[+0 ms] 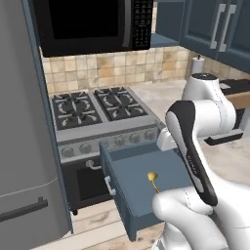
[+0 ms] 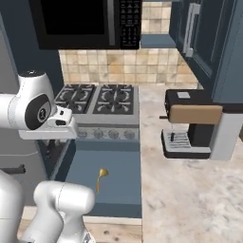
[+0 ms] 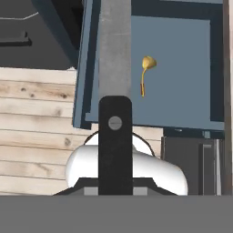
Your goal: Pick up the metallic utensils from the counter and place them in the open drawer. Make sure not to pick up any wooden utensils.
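Hand view: golden-yellow spoon lies flat on the floor of the open drawer, bowl toward 12 o'clock, handle toward 6, apart from the drawer walls. End effector: one dark fingertip shows near 6 o'clock; spread of the jaws cannot be told. Left base view: spoon sits mid-drawer, below the stove. Right base view: spoon in drawer, table at 3 o'clock carrying a coffee machine.

Golden spoon in open drawer
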You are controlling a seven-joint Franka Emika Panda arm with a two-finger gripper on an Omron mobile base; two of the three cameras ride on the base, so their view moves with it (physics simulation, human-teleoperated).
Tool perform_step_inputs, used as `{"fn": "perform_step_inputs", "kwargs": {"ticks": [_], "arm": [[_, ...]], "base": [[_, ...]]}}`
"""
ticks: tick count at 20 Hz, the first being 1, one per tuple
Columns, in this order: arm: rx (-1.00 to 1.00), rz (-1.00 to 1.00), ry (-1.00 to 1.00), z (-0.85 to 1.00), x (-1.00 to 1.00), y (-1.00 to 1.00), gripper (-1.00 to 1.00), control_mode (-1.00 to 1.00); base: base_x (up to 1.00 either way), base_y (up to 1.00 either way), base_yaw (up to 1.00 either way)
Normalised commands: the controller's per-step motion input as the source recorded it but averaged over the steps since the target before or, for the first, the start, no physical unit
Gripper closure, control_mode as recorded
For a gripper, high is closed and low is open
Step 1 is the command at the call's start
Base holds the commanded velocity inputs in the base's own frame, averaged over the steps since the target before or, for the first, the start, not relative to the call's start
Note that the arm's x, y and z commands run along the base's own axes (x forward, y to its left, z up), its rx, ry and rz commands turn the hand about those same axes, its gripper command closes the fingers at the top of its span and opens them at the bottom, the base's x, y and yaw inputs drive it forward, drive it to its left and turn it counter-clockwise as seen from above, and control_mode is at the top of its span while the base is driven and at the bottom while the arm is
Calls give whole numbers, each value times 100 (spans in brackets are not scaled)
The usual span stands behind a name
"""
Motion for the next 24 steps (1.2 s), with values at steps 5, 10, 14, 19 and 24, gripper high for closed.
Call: {"fn": "perform_step_inputs", "kwargs": {"ticks": [5,10,14,19,24], "arm": [[0,0,0,0,0,0,100,100],[0,0,0,0,0,0,100,100],[0,0,0,0,0,0,100,100],[0,0,0,-22,0,6,100,-100],[5,0,0,-80,13,23,100,-100]], "base": [[14,-68,16],[0,-22,4],[0,0,1],[0,0,0],[0,0,0]]}}
